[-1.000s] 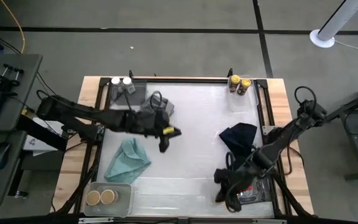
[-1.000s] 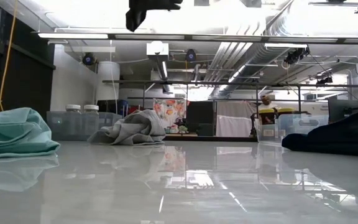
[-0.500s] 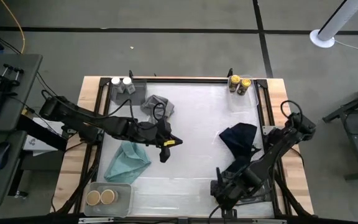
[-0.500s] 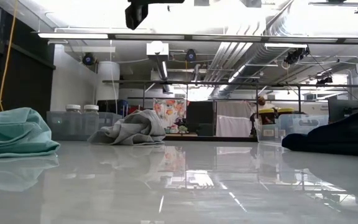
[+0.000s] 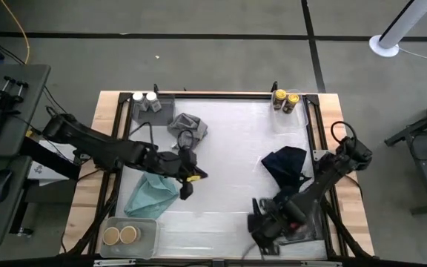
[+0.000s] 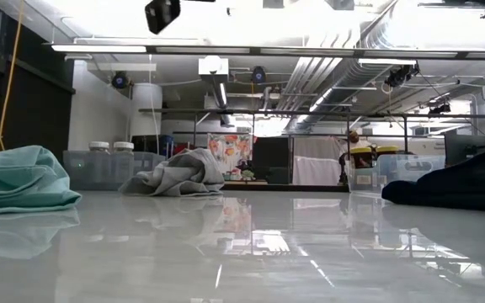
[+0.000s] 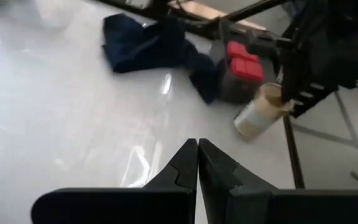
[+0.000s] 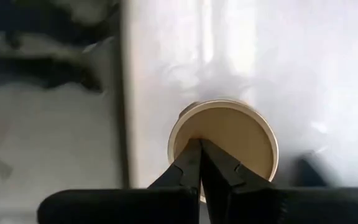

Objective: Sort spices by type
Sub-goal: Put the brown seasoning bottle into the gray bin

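My left gripper (image 5: 186, 184) is shut and hangs in the air over the right edge of the teal cloth (image 5: 153, 191); the low view shows it high above the table (image 6: 162, 13). My right gripper (image 5: 260, 226) is shut at the near right, pointing down over a tan-lidded jar (image 8: 225, 144). That jar (image 7: 253, 115) stands on the table beside the tray of red tins (image 7: 244, 59). Other spice jars stand in trays: white-lidded ones (image 5: 144, 99) at the far left, yellow-lidded ones (image 5: 286, 99) at the far right, tan-lidded ones (image 5: 121, 235) at the near left. My right gripper comes at the jar from above with its shut fingertips (image 8: 194, 155) over the tan lid (image 8: 241, 134), near the lid's rim. Whether they touch the lid, I cannot tell.
A grey cloth (image 5: 187, 126) lies at the far left of the middle and a navy cloth (image 5: 286, 165) lies to the right, just beyond my right gripper. The table's middle (image 5: 228, 156) is bare glossy white. A dark frame (image 5: 321, 148) edges the table.
My left gripper has moved from beside the grey cloth toward the table's near and left edges, ending over the teal cloth's right edge, now shut. My right gripper has come down lower, with little shift across the table.
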Motion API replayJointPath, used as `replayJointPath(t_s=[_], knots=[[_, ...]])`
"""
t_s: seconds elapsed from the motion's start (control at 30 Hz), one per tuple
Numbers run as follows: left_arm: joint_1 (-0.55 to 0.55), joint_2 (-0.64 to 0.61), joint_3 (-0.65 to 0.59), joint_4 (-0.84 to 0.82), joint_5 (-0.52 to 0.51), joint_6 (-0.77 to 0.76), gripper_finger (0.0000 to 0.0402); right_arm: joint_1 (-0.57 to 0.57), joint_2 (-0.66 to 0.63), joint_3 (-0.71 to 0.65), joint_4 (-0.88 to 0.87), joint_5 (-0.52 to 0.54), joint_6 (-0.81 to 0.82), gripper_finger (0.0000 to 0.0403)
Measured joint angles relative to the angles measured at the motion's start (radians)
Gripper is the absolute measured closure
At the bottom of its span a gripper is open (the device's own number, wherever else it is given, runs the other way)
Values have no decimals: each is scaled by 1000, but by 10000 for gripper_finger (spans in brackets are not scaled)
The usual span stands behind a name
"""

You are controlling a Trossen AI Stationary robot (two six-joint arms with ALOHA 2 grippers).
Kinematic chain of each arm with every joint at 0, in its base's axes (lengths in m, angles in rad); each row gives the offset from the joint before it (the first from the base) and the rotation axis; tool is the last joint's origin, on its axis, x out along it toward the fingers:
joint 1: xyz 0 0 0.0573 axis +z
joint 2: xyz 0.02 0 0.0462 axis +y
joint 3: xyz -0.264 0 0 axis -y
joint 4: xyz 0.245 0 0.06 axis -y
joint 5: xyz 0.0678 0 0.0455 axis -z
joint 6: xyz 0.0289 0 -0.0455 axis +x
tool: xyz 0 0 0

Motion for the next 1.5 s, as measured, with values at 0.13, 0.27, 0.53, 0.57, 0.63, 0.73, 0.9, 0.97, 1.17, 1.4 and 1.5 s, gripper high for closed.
replayJointPath(t_s=[0.13, 0.27, 0.53, 0.57, 0.63, 0.73, 0.9, 0.97, 1.17, 1.4, 1.5], knots=[[-4, -99, 0, -110, -73, -3, 401, -78, 1, -2, 9, 90, -95, 403], [-4, -200, 0, -179, -161, 12, 401, -165, 4, -5, 90, 142, -250, 403], [-5, -329, 0, -256, -248, 5, 401, -380, 73, -7, 417, 163, -523, 403], [-5, -336, 0, -262, -257, 5, 401, -404, 90, -7, 476, 160, -543, 403], [-4, -346, 0, -271, -271, 5, 401, -445, 124, -7, 595, 145, -554, 403], [-4, -352, 0, -283, -272, 5, 401, -493, 137, -10, 722, 99, -473, 403], [-1, -352, 0, -282, -272, 31, 401, -520, 26, 20, 656, 94, -436, 403], [9, -350, 0, -276, -272, 47, 401, -519, -33, 20, 568, 116, -438, 403], [73, -315, 1, -272, -173, 73, 347, -466, -201, 19, 245, 247, -353, 403], [195, -222, 3, -270, 164, 82, 190, -304, -324, -30, -15, 442, -50, 403], [218, -147, 45, -373, 256, 98, 125, -222, -345, -71, -42, 489, 103, 403]])
